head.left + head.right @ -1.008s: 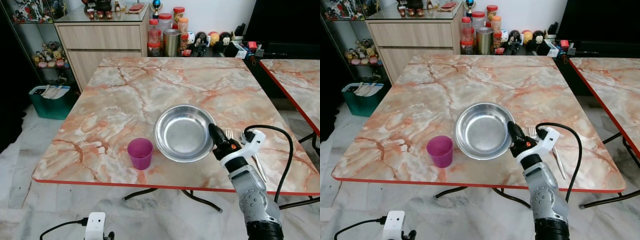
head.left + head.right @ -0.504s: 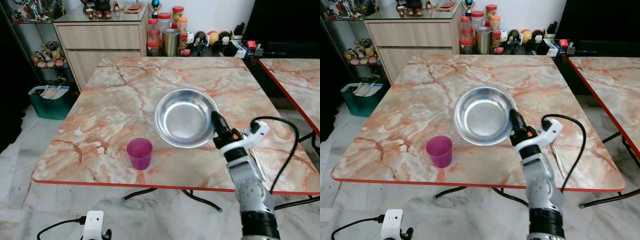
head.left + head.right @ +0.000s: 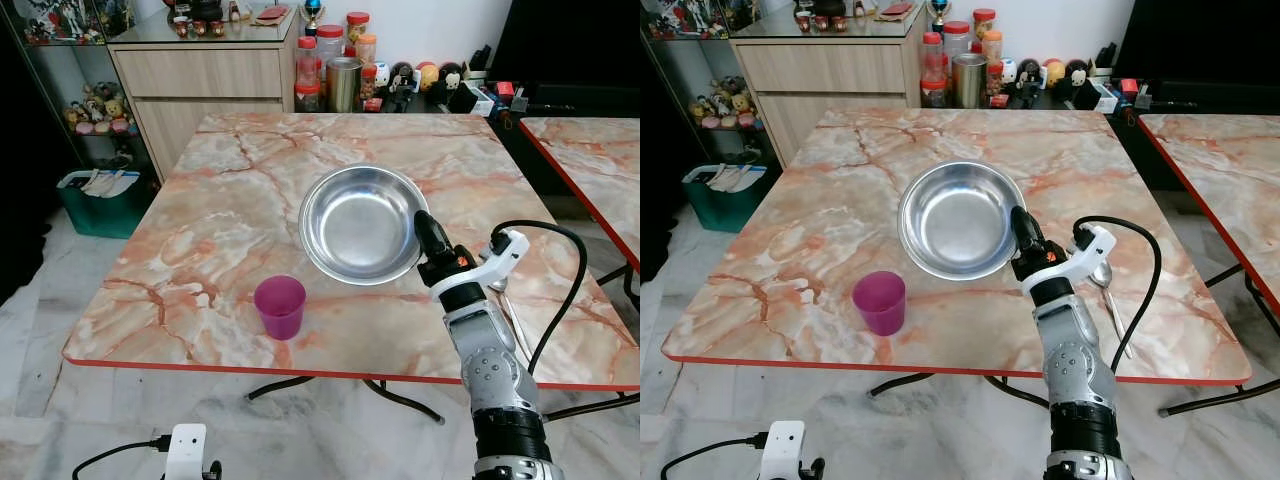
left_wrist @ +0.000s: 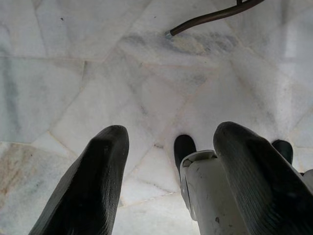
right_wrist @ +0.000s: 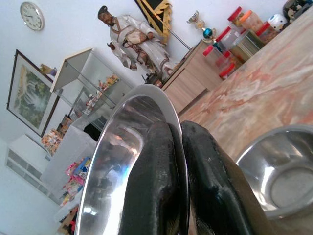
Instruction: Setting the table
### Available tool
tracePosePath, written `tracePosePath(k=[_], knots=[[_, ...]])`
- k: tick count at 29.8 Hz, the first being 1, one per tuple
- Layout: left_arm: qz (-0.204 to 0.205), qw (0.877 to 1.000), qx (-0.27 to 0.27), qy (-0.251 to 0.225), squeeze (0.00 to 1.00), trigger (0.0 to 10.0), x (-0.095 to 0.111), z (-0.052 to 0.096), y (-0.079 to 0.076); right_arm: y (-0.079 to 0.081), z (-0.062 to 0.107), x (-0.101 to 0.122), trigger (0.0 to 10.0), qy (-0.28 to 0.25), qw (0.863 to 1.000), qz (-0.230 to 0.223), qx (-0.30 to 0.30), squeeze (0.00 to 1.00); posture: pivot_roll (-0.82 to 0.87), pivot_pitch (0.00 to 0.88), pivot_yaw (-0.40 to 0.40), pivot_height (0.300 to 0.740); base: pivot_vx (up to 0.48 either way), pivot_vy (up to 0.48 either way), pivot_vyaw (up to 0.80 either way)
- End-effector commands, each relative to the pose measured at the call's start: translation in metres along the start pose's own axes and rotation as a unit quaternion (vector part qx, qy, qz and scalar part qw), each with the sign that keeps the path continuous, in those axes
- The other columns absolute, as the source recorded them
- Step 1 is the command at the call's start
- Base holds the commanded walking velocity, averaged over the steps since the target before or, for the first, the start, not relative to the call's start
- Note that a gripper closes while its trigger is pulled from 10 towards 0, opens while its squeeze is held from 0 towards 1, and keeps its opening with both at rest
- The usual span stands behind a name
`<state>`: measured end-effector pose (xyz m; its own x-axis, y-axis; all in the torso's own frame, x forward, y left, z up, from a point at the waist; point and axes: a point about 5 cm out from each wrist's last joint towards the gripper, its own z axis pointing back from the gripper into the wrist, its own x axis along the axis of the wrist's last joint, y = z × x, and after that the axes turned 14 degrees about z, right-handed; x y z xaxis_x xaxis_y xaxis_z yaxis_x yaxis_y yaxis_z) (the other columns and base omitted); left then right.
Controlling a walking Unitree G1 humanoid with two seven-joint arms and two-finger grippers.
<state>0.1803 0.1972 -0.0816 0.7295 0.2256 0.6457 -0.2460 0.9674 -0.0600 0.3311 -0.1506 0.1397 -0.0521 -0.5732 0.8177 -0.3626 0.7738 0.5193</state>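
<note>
the steel bowl (image 3: 362, 224) sits out over the middle of the marble table (image 3: 230, 190), and the right gripper (image 3: 429, 240) has it by the near right rim, so the whole dish lies ahead of the fingers and a little to their left. from the wrist camera you can see the two black fingers (image 5: 205, 186) pressed together on the thin metal edge, one on each face of the rim. the bowl looks slightly tipped, though i can't tell whether its base is touching the table or just off it. the right arm reaches up from the table's near edge, forearm angled forward, its cable looping off to the right. just behind the gripper on that side lies the cutlery (image 3: 1104, 282), a spoon for certain. the purple cup (image 3: 280, 306) stands well off to the gripper's left, near the front edge. any shift of the bowl has to come through that rim pinch. the left gripper (image 4: 166, 181) hangs idle by the floor, fingers spread.
</note>
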Motion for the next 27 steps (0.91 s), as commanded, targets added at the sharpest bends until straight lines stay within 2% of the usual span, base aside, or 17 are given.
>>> tracePosePath(k=[1, 27], knots=[[-0.015, 1.000, 0.004, 0.000, 0.00, 10.0, -0.0009, 0.0006, 0.0034, 0.0025, -0.0045, 0.0044, 10.0, -0.013, 1.000, -0.001, 0.003, 0.00, 0.01, 0.000, -0.007, 0.719, 0.000, -0.334, 0.00], [-0.018, 1.000, 0.004, 0.001, 0.00, 10.0, 0.0010, 0.0000, 0.0039, 0.0007, -0.0039, 0.0033, 10.0, -0.018, 1.000, 0.002, -0.006, 0.00, 0.00, 0.000, -0.004, 0.719, 0.000, -0.355, 0.00]])
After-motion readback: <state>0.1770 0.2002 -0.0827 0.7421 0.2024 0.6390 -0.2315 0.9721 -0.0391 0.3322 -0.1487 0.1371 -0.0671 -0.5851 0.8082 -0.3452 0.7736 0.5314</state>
